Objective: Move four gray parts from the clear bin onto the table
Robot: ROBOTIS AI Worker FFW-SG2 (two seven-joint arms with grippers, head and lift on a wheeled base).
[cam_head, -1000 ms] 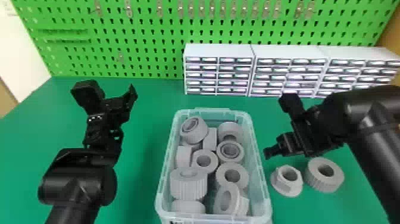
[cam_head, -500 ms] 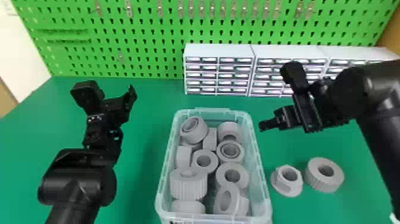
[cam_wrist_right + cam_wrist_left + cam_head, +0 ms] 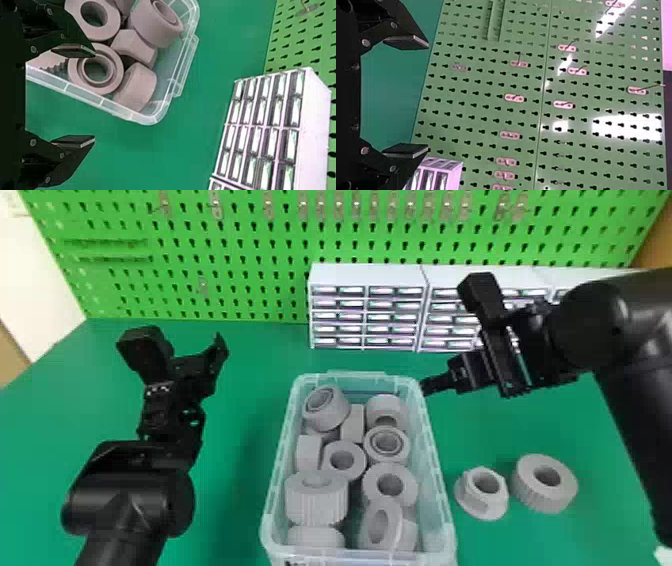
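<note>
Right hand (image 3: 425,386), flat black fingers apart, hangs near the back right corner of the clear plastic bin (image 3: 442,490) of gray rings (image 3: 360,461). One flanged part (image 3: 468,492) and one ribbed ring (image 3: 529,492) lie right of it on the smooth green bench (image 3: 500,430). Left hand (image 3: 219,342), fingers parted, hangs toward the bench's left edge.

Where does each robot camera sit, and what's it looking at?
Head view: on the head, facing forward and down at the clear bin; left arm and right arm show.
Left wrist view: on that wrist, facing the pegboard; left fingers show, open.
Right wrist view: on that wrist, facing bin and drawers; right fingers show, open.
Head and right wrist views share gray parts.
</note>
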